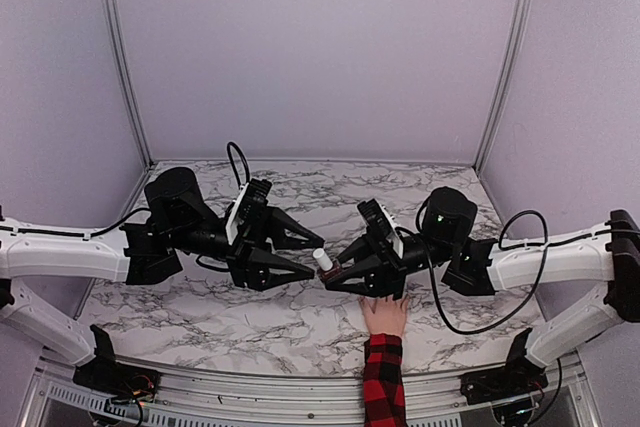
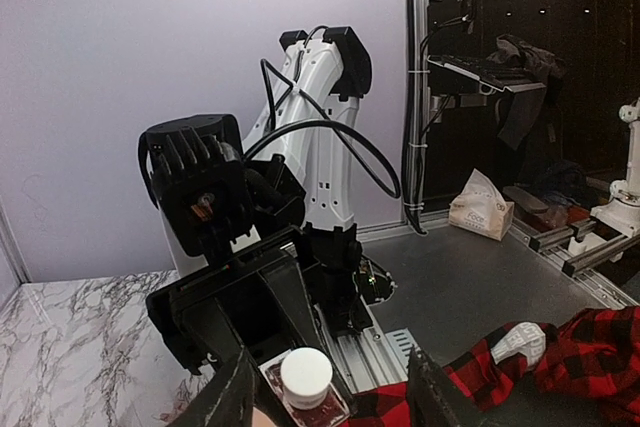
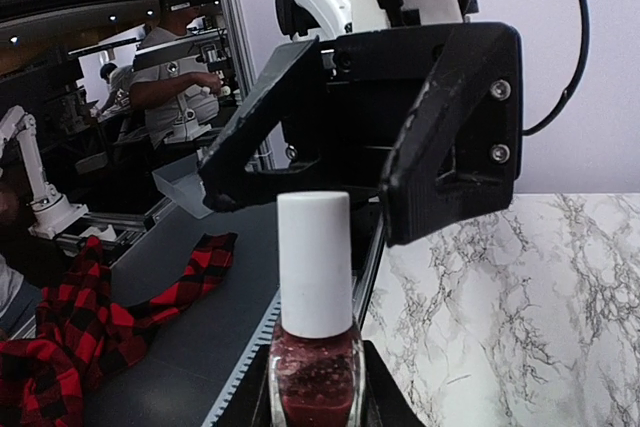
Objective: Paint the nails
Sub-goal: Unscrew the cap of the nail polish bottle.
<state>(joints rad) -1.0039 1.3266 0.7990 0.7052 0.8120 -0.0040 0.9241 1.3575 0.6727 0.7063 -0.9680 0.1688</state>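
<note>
At near edge, hand [image 1: 384, 316], lengthwise away.

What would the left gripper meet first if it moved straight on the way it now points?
Probably the white cap of the nail polish bottle that the right gripper holds, just ahead of the open left gripper; the depth is unclear.

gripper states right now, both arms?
Left gripper: open, holding nothing.
Right gripper: shut on the nail polish bottle.
</note>
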